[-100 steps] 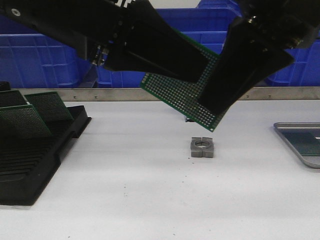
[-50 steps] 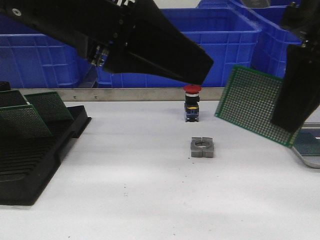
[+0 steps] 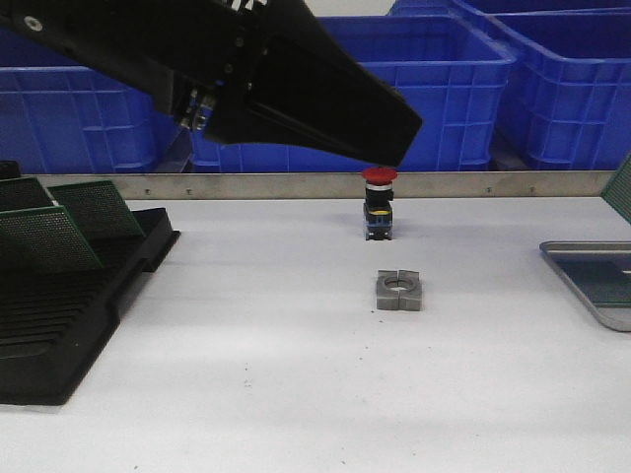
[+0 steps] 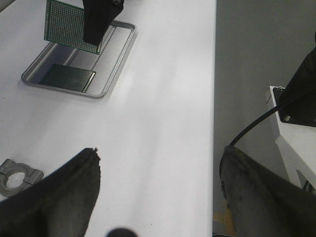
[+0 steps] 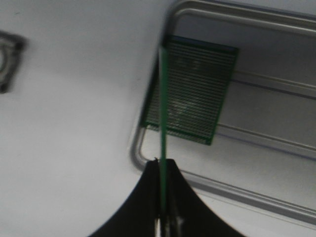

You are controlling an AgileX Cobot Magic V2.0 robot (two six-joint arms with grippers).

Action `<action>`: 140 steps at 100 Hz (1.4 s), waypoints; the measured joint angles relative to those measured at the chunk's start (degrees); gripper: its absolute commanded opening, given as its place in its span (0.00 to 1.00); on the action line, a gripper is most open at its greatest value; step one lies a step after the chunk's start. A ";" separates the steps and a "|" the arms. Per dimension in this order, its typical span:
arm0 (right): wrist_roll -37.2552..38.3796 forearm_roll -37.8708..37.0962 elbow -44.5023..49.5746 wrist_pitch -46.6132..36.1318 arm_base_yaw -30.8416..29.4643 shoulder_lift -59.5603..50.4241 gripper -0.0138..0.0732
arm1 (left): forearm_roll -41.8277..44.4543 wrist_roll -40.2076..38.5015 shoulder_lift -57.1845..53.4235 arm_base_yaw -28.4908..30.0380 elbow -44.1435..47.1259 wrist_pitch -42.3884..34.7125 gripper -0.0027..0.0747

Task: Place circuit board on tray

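- I see the circuit board [image 4: 69,25] held on edge in my right end effector [image 5: 164,217], whose fingers are pinched tight on one edge of the board; it hangs above the tray, not touching it.
- In the front view only a green corner of that board [image 3: 621,187] shows at the far right edge of the picture.
- The tray [image 4: 109,71] lies flat at the right end of the white surface [image 3: 296,374], and a second green board [image 5: 195,98] already lies flat inside it against one end.
- My left end effector [image 4: 158,197] is spread wide with nothing between its fingers, hovering over bare surface left of the tray.
- A grey metal block with a round hole [image 3: 398,291] sits near the middle of the surface, well apart from the tray.
- Just beyond it stands a red-capped push button [image 3: 379,205].
- At the left, a black slotted rack [image 3: 69,305] holds more green boards [image 3: 49,232] tilted in its slots.
- Blue bins [image 3: 434,89] line the far side behind a metal rail.
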 measured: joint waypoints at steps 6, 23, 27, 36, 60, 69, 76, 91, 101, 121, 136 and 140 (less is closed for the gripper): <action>0.13 0.00 0.00 -1.39 -0.83 2.02 0.11 | 0.00 0.00 0.00 0.00 0.00 0.00 0.66; 0.26 0.00 0.00 -2.86 -1.87 5.47 0.36 | -0.10 0.00 0.00 0.00 0.00 0.00 0.64; 0.26 0.00 0.00 -3.21 -1.87 5.62 0.44 | -0.11 0.00 0.00 0.00 0.00 0.00 0.63; 0.39 0.00 0.00 -4.14 -1.87 5.72 0.57 | -0.11 0.00 0.00 0.00 0.00 0.00 0.63; 0.38 -2.22 -2.16 -3.47 -1.87 5.72 0.60 | -0.11 0.00 0.00 0.00 0.00 0.00 0.63; 0.38 -3.38 -3.27 -2.13 -1.87 5.57 0.59 | -0.18 0.00 0.00 0.35 0.00 0.00 0.57; 0.38 -3.61 -3.42 -1.44 -1.87 4.70 0.51 | -0.18 0.00 0.00 1.13 0.00 0.00 0.45; 0.38 -3.84 -2.88 -1.77 -1.87 0.64 0.17 | -0.32 0.00 0.00 4.37 0.00 1.15 0.01; 0.28 -3.55 -0.11 -4.08 -1.87 -3.51 0.09 | -0.32 -0.22 0.00 7.41 0.00 3.42 0.01; -2.27 -0.30 9.52 -13.27 -1.87 -13.96 0.09 | -0.32 -4.91 -0.11 14.89 0.00 6.34 0.01; -3.21 1.31 16.71 -21.30 -0.74 -22.24 0.09 | 0.04 -5.73 -2.82 20.06 0.11 4.88 0.01; -3.31 1.55 18.50 -23.07 0.15 -24.61 0.09 | 0.04 -5.86 -4.24 21.27 0.26 3.37 0.01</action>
